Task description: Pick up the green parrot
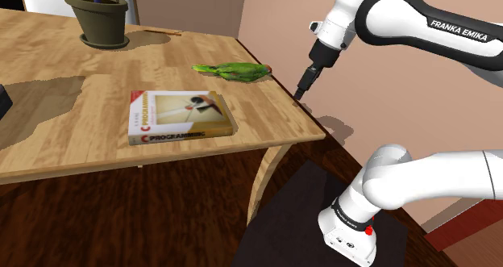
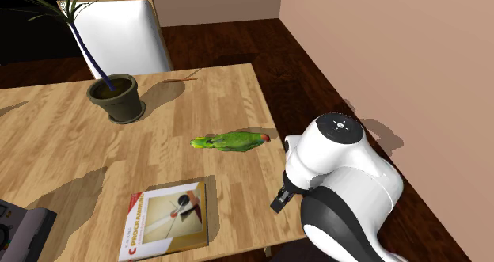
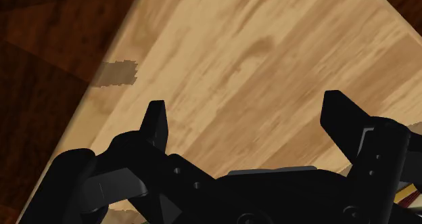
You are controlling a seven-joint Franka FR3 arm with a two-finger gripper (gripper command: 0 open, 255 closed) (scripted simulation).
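Note:
A green parrot [image 1: 234,70] [image 2: 232,142] with a red beak lies on its side on the wooden table [image 1: 72,156] [image 2: 63,149], close to the edge nearest the arm. My black gripper [image 1: 305,86] [image 2: 281,201] hangs just inside that table edge, to the shoulder view's right of the parrot and apart from it. In the wrist view the gripper [image 3: 247,118] is open, its fingers [image 3: 155,118] standing wide apart over bare wood with nothing between them.
A programming book [image 1: 181,118] [image 2: 166,221] lies flat near the table's front. A potted plant [image 1: 98,19] [image 2: 117,98] stands farther back. A dark object [image 2: 20,229] sits at the shoulder view's left edge. A white chair [image 2: 127,35] stands behind, and a pink wall [image 1: 274,23] is close by.

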